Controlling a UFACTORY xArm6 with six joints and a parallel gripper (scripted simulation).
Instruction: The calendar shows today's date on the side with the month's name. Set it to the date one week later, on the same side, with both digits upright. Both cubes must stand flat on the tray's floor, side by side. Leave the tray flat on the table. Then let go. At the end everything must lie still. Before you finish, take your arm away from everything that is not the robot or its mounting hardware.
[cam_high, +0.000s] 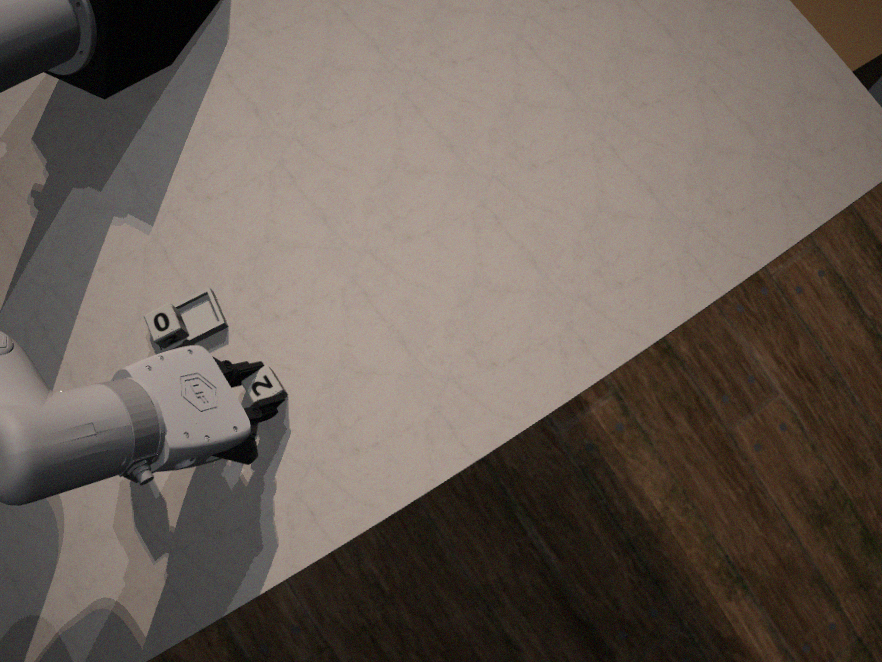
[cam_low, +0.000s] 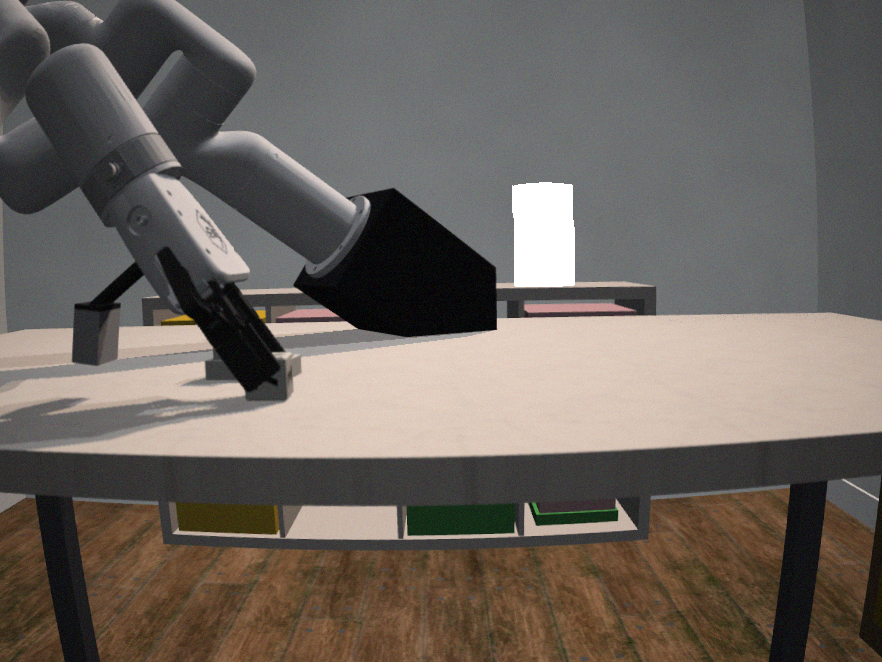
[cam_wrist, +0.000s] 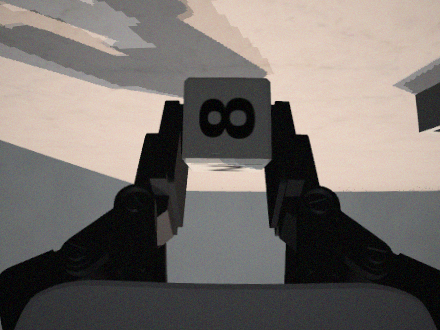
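My gripper (cam_high: 257, 389) (cam_low: 265, 377) (cam_wrist: 226, 128) is shut on a white cube (cam_high: 265, 381) (cam_low: 284, 386) (cam_wrist: 193, 120). This cube shows a sideways 2 on top and, in the wrist view, a sideways 8 on the face toward the camera. It is outside the tray, low at the table; a small gap below it cannot be ruled out. The tray (cam_high: 220, 309) (cam_low: 215, 369) lies on the table behind the held cube in the exterior view. The other cube (cam_high: 173, 319), with 0 on top, stands in the tray's left end; the right end is empty. The month's name is not visible.
The table's front edge (cam_low: 455, 473) runs in front of the gripper. A large black angular block (cam_high: 146, 46) (cam_low: 420, 270) joins a grey arm section behind the tray. A grey box hangs on a black rod at the left.
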